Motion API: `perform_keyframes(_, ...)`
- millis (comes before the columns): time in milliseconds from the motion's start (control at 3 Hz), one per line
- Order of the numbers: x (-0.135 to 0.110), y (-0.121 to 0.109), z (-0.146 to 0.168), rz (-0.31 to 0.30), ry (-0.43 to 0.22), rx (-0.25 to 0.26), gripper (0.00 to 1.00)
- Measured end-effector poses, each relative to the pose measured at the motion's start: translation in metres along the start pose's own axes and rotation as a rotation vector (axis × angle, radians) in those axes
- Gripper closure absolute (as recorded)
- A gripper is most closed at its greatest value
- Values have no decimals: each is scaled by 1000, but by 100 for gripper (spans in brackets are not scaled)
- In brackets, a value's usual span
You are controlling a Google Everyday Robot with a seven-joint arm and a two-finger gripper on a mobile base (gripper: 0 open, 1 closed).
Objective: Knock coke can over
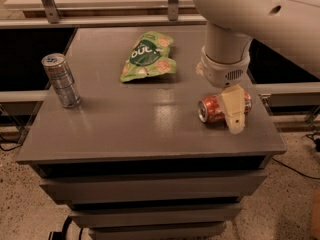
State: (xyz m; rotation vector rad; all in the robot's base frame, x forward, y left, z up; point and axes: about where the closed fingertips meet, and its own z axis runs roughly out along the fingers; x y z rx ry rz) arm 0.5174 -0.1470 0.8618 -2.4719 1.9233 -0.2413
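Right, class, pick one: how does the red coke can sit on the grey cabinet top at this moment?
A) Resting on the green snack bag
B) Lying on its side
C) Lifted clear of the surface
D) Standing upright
B: the coke can lies on its side on the cabinet top, its silver end turned toward the upright silver can, with the gripper just in front of it.

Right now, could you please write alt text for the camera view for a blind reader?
A red-orange coke can lies on its side at the right front of a grey table, the robot's tool directly over its right half. A slim silver can stands upright at left; a green snack bag lies at the back.
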Motion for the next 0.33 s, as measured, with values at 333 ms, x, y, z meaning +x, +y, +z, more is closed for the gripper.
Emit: perform_keyframes(333, 0, 0, 0, 0, 0, 0, 0)
